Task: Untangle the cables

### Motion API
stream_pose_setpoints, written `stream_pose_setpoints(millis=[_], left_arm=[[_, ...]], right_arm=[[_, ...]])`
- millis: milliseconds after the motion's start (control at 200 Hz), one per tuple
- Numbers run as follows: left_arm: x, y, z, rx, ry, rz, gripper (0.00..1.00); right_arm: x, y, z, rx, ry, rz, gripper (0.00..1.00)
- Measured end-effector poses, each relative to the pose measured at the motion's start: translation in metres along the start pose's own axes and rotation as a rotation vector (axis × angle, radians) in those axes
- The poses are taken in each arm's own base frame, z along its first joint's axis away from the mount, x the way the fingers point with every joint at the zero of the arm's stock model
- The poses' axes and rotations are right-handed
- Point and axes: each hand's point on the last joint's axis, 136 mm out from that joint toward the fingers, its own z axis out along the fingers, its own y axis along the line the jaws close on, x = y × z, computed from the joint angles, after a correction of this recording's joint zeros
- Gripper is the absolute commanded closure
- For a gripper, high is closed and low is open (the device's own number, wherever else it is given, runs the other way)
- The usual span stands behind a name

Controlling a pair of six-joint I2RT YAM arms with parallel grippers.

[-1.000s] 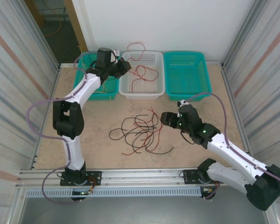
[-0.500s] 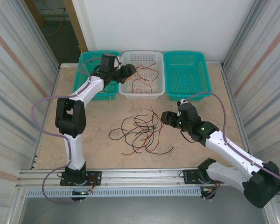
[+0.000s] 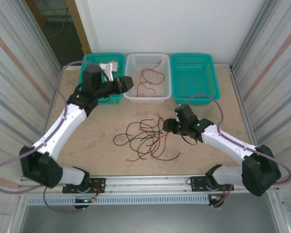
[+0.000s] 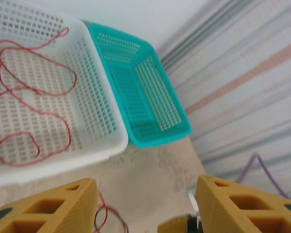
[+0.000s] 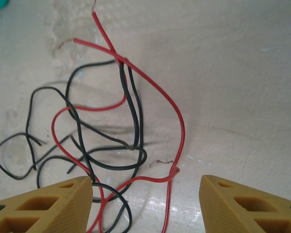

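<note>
The left gripper (image 3: pixel 126 83) hovers at the left rim of the white basket (image 3: pixel 148 98), fingers spread, empty; the right gripper (image 5: pixel 145 191), in front of that basket, gapes over the tangled cables (image 3: pixel 145 138), gripping none; one red cable (image 4: pixel 29 92) lies inside the basket.

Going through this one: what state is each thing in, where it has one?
left tool, open, empty
right tool, open, empty, above the table cables
white basket, holds one red cable
right teal basket, empty
cables on table, red and black, tangled
</note>
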Motion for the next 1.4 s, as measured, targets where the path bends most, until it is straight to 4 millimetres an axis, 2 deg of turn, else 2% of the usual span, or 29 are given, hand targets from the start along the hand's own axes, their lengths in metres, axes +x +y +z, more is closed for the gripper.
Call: stream_pose_setpoints(millis=[95, 220, 346, 561, 686, 782, 862, 962, 1017, 1172, 1253, 1398], left_arm=[[0.039, 0.005, -0.012, -0.019, 0.059, 0.021, 0.43], [0.090, 0.032, -0.022, -0.072, 0.143, -0.013, 0.44], [0.122, 0.051, -0.027, -0.110, 0.202, -0.049, 0.45], [0.126, 0.048, -0.027, -0.097, 0.201, -0.040, 0.43], [0.133, 0.036, -0.021, -0.063, 0.223, -0.017, 0.42], [0.150, 0.030, -0.009, -0.053, 0.275, -0.001, 0.40], [0.167, 0.029, 0.002, -0.055, 0.329, 0.017, 0.40], [0.182, 0.028, 0.010, -0.060, 0.373, 0.035, 0.39], [0.186, 0.027, 0.012, -0.059, 0.381, 0.041, 0.39], [0.183, 0.028, 0.013, -0.066, 0.368, 0.048, 0.39], [0.183, 0.028, 0.013, -0.066, 0.367, 0.049, 0.39], [0.183, 0.028, 0.013, -0.065, 0.367, 0.051, 0.38]], right_arm=[[0.006, 0.004, 0.005, 0.000, 0.026, -0.012, 0.45], [0.011, 0.009, 0.007, -0.007, 0.032, -0.021, 0.48], [0.008, 0.005, 0.013, 0.004, 0.030, 0.012, 0.54], [0.009, -0.012, 0.030, 0.059, 0.057, 0.062, 0.54], [0.011, -0.013, 0.036, 0.065, 0.066, 0.071, 0.77], [0.011, -0.012, 0.037, 0.064, 0.065, 0.079, 0.80], [0.011, -0.012, 0.037, 0.070, 0.062, 0.074, 0.73], [0.013, -0.014, 0.035, 0.091, 0.059, 0.067, 0.49], [0.013, -0.015, 0.034, 0.098, 0.055, 0.056, 0.47], [0.009, -0.019, 0.033, 0.104, 0.045, 0.072, 0.62], [0.007, -0.018, 0.035, 0.096, 0.042, 0.082, 0.78], [0.009, -0.015, 0.041, 0.079, 0.058, 0.080, 0.92]])
